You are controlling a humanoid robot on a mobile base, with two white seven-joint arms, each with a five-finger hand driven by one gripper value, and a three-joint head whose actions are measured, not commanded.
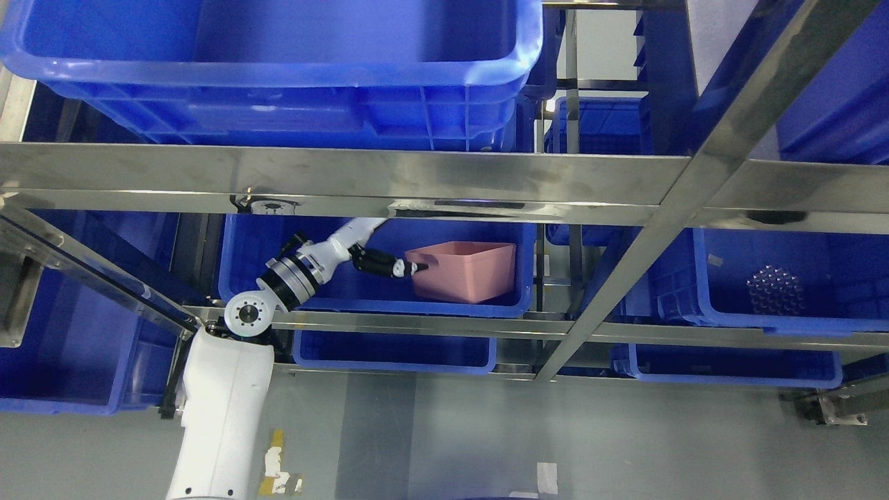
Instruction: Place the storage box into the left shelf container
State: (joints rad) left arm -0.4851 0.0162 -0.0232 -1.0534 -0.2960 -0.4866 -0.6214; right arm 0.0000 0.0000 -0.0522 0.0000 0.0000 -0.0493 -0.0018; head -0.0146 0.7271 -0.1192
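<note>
Left hand (389, 266) pinches the rim of the pink box (464, 270) inside the blue bin (239, 257); it looks light, stiff and slick, so the rim suits.

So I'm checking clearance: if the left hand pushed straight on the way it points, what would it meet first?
The left hand already touches the pink box's near wall; beyond it probably comes the blue bin's right wall.

Warehouse or stockroom, steel shelving rack (347, 177), rows of blue plastic bins (278, 90), grey concrete floor (625, 444)
</note>
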